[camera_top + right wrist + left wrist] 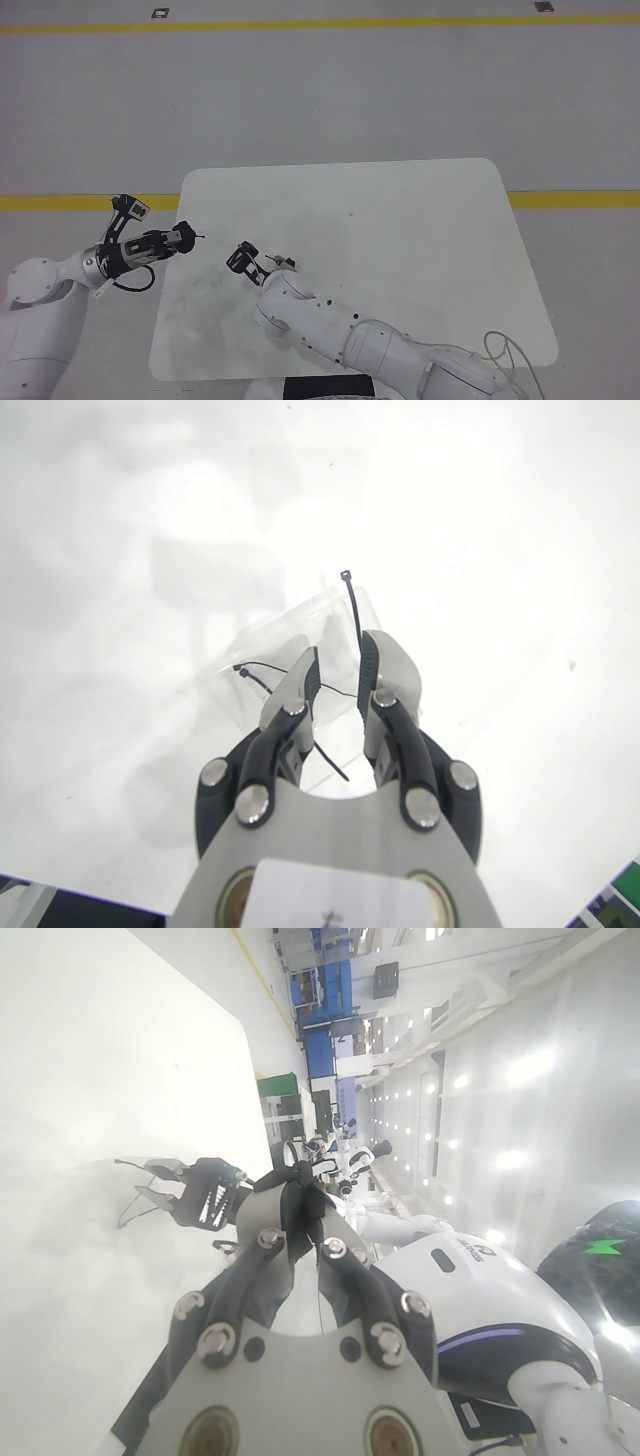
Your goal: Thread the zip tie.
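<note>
Zip tie [354,610]: a slim, nearly straight black plastic strap. It lies lengthwise against the ribbed black pad [367,670] of one finger of the right gripper [340,642]. Its small square head points out past the fingertip, away from the wrist. That gripper's jaws stand apart with a clear gap, so nothing is clamped between them.

A thin black strand [337,690] crosses the gap, and another tie [330,762] slants under the opposite finger. Both have their heads lying close together on a clear plastic packet [300,620]. The packet sits on the white, rounded-corner table [420,230], directly beneath the gripper.

From the side, the left wrist view shows the right gripper [147,1178] with metal fingers spread and fine strands [127,1208] hanging off them.

The left gripper [300,1173] has its tips pressed together, and a hair-thin dark line runs back between its fingers. I cannot tell whether it is pinched. From above, the left gripper [185,238] hangs at the table's edge, near the right gripper [243,258] and facing it.
</note>
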Action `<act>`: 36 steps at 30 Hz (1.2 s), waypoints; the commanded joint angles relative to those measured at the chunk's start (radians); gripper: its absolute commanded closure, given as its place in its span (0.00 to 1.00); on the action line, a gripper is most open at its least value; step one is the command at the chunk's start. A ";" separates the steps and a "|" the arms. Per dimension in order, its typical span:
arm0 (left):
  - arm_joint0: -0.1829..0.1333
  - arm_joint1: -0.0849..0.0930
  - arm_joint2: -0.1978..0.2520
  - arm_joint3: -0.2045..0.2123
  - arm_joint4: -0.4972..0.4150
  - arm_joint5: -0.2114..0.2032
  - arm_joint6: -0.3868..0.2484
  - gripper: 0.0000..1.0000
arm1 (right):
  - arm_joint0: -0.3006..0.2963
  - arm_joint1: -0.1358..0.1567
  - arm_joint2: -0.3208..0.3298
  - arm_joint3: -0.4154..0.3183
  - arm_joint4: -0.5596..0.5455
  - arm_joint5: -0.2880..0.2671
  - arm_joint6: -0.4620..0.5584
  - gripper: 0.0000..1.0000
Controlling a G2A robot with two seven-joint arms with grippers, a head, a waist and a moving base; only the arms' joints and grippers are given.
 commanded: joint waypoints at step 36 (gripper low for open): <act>0.000 0.000 0.000 0.000 0.000 0.000 0.000 1.00 | -0.018 -0.073 0.096 0.098 -0.053 -0.018 -0.015 1.00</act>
